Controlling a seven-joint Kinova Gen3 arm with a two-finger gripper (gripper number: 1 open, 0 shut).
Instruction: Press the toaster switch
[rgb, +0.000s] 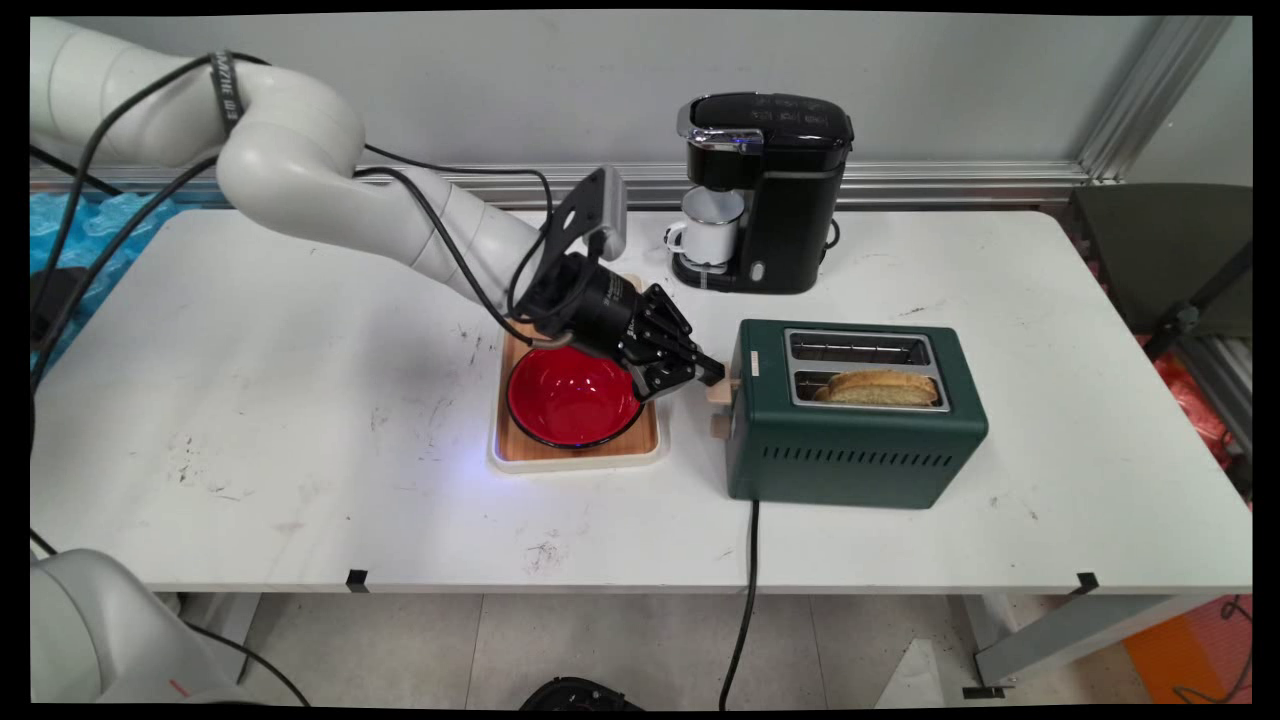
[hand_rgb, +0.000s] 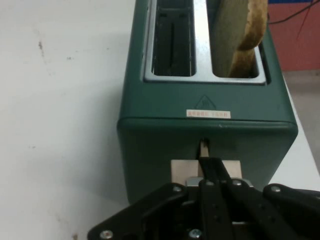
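A dark green two-slot toaster (rgb: 855, 440) stands on the white table, right of centre. A slice of toast (rgb: 880, 388) sits in its near slot and sticks up a little; the far slot is empty. My black gripper (rgb: 708, 372) is at the toaster's left end, shut, its joined fingertips resting on the pale wooden lever (rgb: 720, 392). In the hand view the toaster (hand_rgb: 200, 135) fills the frame, the gripper (hand_rgb: 206, 161) lies over the lever (hand_rgb: 181, 171) just below the slot, and the toast (hand_rgb: 240, 35) shows at the upper right.
Just in front of my wrist, a red bowl (rgb: 570, 397) rests on a wooden tray (rgb: 580, 455). A black coffee machine (rgb: 780, 190) with a white mug (rgb: 708, 230) under its spout stands at the back. The toaster's cord hangs over the front edge.
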